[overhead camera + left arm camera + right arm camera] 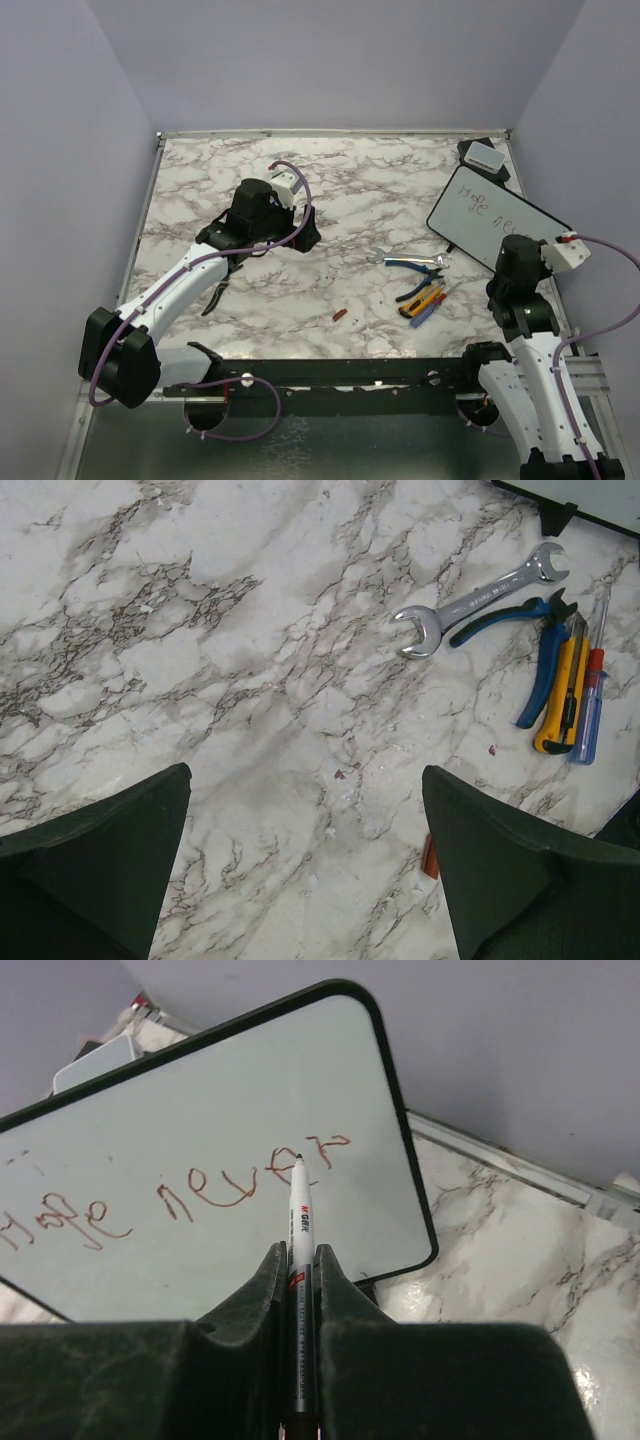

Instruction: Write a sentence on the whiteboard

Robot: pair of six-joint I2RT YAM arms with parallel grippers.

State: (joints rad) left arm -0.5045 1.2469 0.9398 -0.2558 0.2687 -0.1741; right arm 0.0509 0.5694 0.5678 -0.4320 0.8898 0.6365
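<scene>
— Marbled tabletop (350, 200) is filling the middle of the overhead view. Where is the whiteboard (200, 1110) sitting?
— It is sitting straight ahead of the right pincer (298, 1255), showing reddish handwriting (170, 1205).
— What is that pincer doing?
— Its jaws are clamping narrowly on a marker (299, 1200), whose tip is pointing at the last letter.
— And the left pincer (305, 770)?
— It is hanging wide apart above bare marble, with a wrench (470, 605), blue pliers (500, 620) and a yellow knife (565, 695) lying ahead and to its right.
</scene>
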